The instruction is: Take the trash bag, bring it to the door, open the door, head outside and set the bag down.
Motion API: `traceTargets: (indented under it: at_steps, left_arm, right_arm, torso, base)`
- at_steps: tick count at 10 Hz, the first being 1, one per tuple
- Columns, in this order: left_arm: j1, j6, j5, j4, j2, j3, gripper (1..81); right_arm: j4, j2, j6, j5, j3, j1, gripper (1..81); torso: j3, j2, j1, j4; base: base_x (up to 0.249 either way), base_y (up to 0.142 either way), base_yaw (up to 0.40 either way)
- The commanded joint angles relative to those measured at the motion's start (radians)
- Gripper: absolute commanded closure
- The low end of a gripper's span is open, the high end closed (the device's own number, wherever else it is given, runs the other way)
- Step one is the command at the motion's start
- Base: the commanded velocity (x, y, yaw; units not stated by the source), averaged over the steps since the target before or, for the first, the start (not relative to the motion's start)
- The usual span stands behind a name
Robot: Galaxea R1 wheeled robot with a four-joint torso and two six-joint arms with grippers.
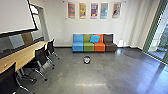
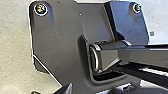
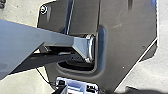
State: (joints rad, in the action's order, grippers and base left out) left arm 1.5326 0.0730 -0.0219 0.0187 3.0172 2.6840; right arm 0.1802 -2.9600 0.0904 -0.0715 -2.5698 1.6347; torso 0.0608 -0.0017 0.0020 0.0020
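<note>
Floor broad between chairs and glass wall; left gripper, right gripper: state unclear.

The floor carries a bin, sofa and chairs.

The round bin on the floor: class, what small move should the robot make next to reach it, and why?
Probably a short drive straight ahead. The round bin stands well forward on the floor, before the multicoloured sofa, and looks beyond arm's reach. Its pale lining may be the trash bag, though the view leaves that unsure.
</note>
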Motion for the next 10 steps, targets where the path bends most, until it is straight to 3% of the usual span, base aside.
traceTargets:
  at_steps: [1, 10]
  left_arm:
    - [-0.033, -0.001, -0.062, 0.007, 0.000, -0.007, 1.0]
    - [-0.034, 0.001, -0.062, 0.009, 0.003, -0.009, 1.0]
  right_arm:
    - [0.016, -0.004, -0.009, 0.053, 0.007, -0.028, 1.0]
    - [0.018, -0.012, -0.009, 0.053, 0.007, -0.026, 1.0]
  torso:
    - [0.000, 0.000, 0.000, 0.000]
    - [0.000, 0.000, 0.000, 0.000]
  base:
    - [0.164, 0.000, 0.000]
    - [0.166, 0.000, 0.000]
